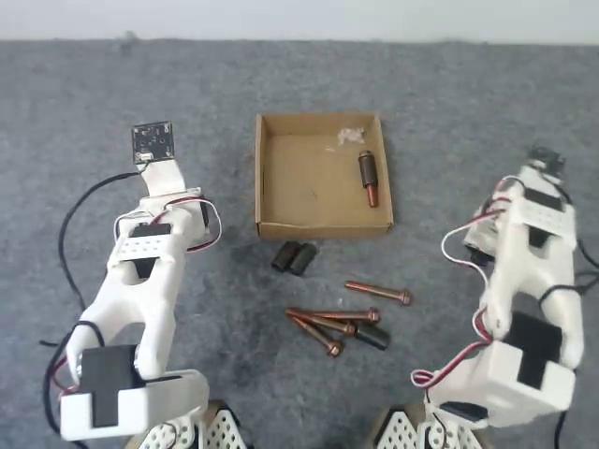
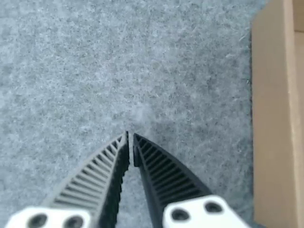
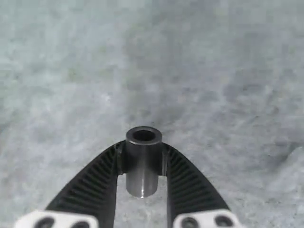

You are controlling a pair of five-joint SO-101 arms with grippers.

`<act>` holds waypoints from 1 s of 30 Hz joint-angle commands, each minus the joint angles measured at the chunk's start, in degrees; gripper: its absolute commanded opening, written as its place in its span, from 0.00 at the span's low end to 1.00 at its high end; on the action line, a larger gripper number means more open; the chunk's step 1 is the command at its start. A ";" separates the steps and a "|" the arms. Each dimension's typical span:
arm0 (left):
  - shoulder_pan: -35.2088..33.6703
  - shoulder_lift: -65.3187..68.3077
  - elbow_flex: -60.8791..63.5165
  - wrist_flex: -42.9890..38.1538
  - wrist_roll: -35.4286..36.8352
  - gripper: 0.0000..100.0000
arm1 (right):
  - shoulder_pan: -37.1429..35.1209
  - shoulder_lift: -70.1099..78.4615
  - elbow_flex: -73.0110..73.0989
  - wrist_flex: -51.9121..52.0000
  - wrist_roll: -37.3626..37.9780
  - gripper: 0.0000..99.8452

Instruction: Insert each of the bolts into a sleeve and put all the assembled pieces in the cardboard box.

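Right wrist view: the right end effector (image 3: 142, 147) pinches a sleeve (image 3: 142, 166), its bore open at the far end. The left end effector (image 2: 130, 137) is pressed together and empty, beside the box (image 1: 323, 227). The bolts (image 1: 377, 293) lie between the arms, long axes mostly crosswise, seemingly nearer the right arm. Counted: four loose bolts, three sleeves (image 1: 293, 257) on the tabletop (image 1: 449, 112), one held, and one assembled piece (image 1: 369, 178) in the box.
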 commanded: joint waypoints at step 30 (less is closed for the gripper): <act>52.84 -17.05 -8.31 34.20 -22.24 0.18 | 2.24 -4.62 2.20 -5.93 -0.53 0.01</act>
